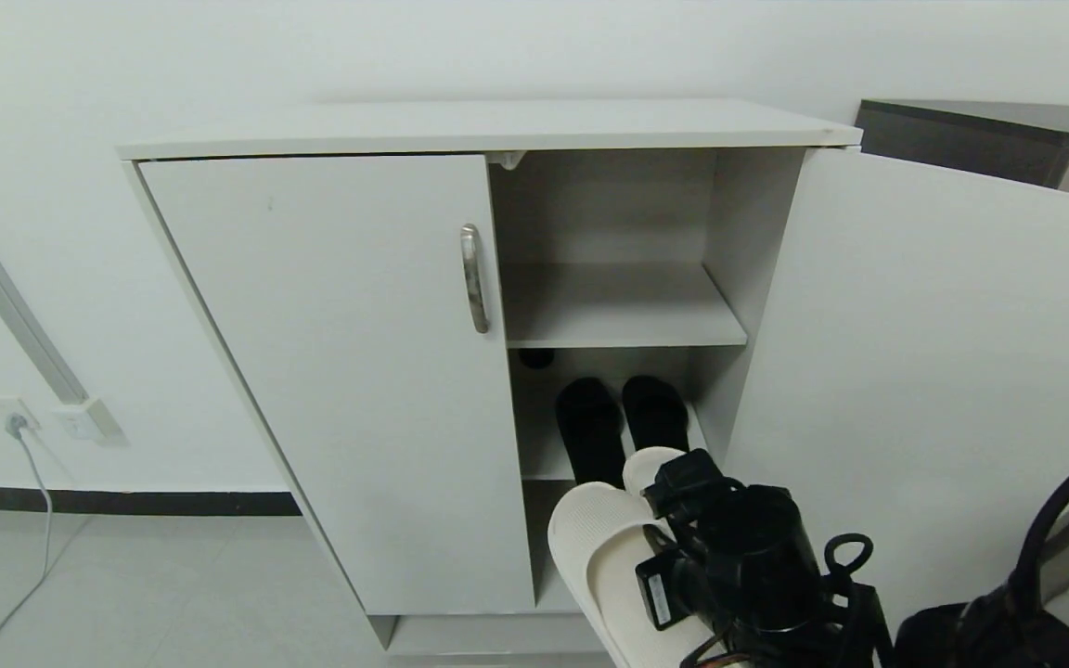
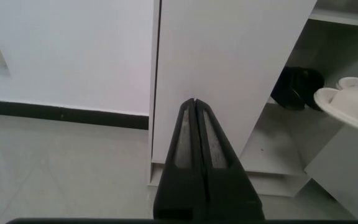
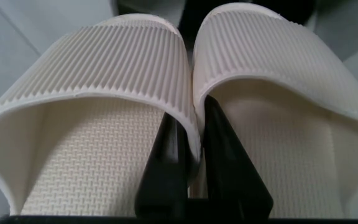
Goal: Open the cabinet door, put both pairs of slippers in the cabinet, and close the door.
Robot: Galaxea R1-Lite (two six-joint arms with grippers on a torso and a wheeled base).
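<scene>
A plain room in a home or office: ahead of the right gripper point(image 3: 191, 155) a white shoe cabinet point(image 1: 330, 371) against a bare wall point(image 1: 80, 139), tiled floor point(image 1: 173, 594), wall socket point(image 1: 10, 413) well to its left.

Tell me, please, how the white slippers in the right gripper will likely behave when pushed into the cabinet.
The white slippers look like thick moulded foam, so they are probably light and fairly stiff. The right gripper pinches only their adjoining inner sides, so they may sag or twist. Ribbed straps should resist slipping from that pinch.
</scene>
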